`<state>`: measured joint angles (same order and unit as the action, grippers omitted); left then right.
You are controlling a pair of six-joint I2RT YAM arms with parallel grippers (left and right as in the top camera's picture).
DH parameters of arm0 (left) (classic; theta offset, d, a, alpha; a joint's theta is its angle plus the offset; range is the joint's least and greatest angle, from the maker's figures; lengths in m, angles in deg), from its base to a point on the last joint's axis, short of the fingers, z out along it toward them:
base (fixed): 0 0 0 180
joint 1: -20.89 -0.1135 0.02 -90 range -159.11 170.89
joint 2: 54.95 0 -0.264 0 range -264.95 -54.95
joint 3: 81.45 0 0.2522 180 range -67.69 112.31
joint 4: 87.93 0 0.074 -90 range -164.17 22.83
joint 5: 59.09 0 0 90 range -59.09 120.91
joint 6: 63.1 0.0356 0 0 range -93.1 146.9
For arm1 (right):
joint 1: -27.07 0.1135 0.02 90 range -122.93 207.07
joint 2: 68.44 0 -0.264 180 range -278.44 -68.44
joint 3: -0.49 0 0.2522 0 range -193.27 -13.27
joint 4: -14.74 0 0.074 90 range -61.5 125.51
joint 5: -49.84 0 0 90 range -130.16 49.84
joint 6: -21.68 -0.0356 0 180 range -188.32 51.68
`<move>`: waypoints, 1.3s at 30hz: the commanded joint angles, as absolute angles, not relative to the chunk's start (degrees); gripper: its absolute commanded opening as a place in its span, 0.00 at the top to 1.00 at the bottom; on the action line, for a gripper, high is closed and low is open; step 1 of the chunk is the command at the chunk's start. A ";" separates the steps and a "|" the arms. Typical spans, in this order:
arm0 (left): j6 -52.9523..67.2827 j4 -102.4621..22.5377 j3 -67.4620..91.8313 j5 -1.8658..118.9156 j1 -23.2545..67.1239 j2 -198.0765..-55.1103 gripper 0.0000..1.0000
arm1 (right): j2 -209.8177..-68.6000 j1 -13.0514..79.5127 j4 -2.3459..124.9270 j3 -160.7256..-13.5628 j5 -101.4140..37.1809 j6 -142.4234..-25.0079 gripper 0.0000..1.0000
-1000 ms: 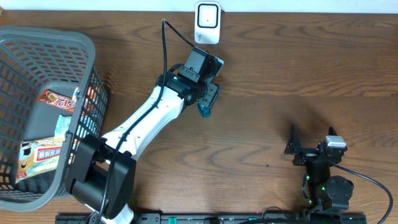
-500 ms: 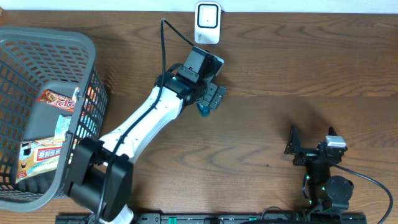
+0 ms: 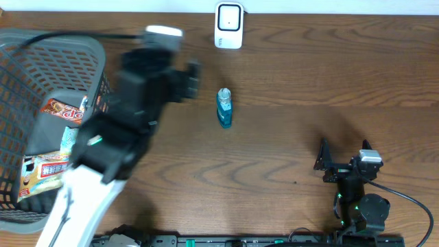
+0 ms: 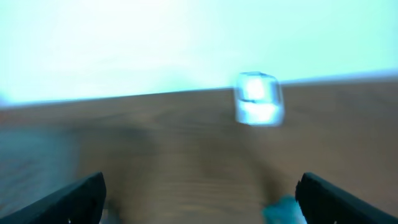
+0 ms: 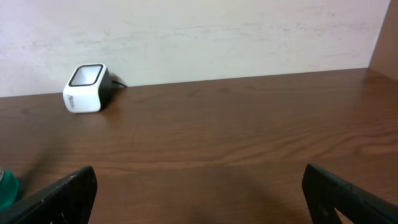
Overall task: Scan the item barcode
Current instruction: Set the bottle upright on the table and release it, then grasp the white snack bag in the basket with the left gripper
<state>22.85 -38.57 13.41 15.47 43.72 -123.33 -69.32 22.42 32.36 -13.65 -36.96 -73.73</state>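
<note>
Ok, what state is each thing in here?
Bottle: upright, unheld.
Left gripper: open, empty.
Right gripper: open, empty.
Scanner: upright, untouched.
Basket: upright, holding snack packets.

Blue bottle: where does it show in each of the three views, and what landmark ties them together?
Overhead: the blue bottle stands near mid-frame, below the white scanner.
Left wrist: a blurred teal patch at the bottom edge, right of centre.
Right wrist: only a sliver at the far left edge.
Shared landmark: the white scanner, also in the left wrist and right wrist views.
</note>
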 commanded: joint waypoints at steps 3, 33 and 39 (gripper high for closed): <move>6.67 -31.51 13.65 7.75 25.03 -118.87 0.02 | -69.10 22.27 32.58 -13.58 -37.05 -73.38 0.01; -25.67 -19.97 -8.08 33.32 -26.62 -137.25 0.02 | -69.10 22.27 32.58 -13.58 -37.05 -73.38 0.01; -25.59 -29.83 -15.60 33.52 -26.62 -137.27 0.02 | -69.10 22.27 32.58 -13.58 -37.05 -73.38 0.01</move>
